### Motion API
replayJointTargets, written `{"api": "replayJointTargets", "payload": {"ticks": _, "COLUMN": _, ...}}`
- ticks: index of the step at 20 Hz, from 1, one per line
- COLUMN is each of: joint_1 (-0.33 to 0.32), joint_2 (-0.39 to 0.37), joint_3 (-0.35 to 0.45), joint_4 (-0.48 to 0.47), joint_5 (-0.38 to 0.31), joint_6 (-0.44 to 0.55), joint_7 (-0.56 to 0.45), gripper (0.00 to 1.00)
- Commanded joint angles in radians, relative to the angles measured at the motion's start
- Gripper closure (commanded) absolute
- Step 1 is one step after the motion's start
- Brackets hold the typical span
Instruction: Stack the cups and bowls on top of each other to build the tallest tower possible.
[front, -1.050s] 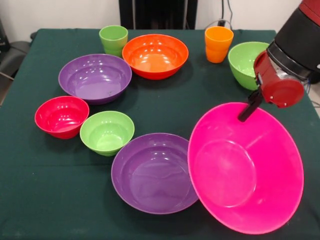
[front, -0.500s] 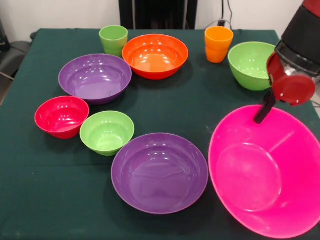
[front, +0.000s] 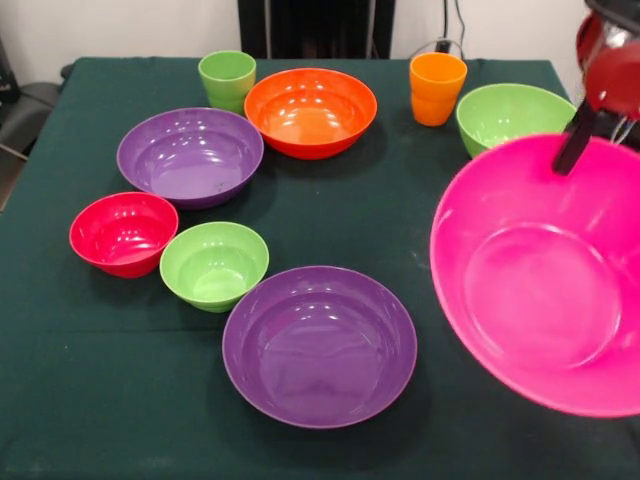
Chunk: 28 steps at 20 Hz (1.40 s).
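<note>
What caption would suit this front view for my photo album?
Robot gripper lifts a huge pink bowl, tilted, beside six more bowls and two cups.

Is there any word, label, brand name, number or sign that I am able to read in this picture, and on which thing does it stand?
None. No text, number or logo can be read on anything here: the cups, the bowls, the green cloth and the end effector holding the pink bowl all look plain.
</note>
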<state>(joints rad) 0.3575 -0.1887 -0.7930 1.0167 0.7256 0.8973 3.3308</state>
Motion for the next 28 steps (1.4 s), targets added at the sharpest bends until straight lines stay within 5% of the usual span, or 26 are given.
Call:
{"api": "replayJointTargets", "payload": {"ticks": 1, "joint_1": -0.054, "joint_2": -0.149, "joint_3": 0.225, "joint_4": 0.138, "joint_5": 0.019, "joint_6": 0.072, "joint_7": -0.045, "gripper": 1.0}}
{"api": "replayJointTargets", "payload": {"ticks": 10, "joint_1": -0.066, "joint_2": -0.226, "joint_3": 0.296, "joint_4": 0.22, "joint_5": 0.016, "joint_6": 0.062, "joint_7": -0.058, "gripper": 1.0}}
{"api": "replayJointTargets", "payload": {"ticks": 18, "joint_1": -0.085, "joint_2": -0.222, "joint_3": 0.343, "joint_4": 0.196, "joint_5": -0.002, "joint_6": 0.065, "joint_7": -0.046, "gripper": 1.0}}
{"api": "replayJointTargets", "payload": {"ticks": 28, "joint_1": -0.047, "joint_2": -0.127, "joint_3": 0.267, "joint_4": 0.142, "joint_5": -0.112, "joint_6": 0.014, "joint_7": 0.01, "gripper": 1.0}}
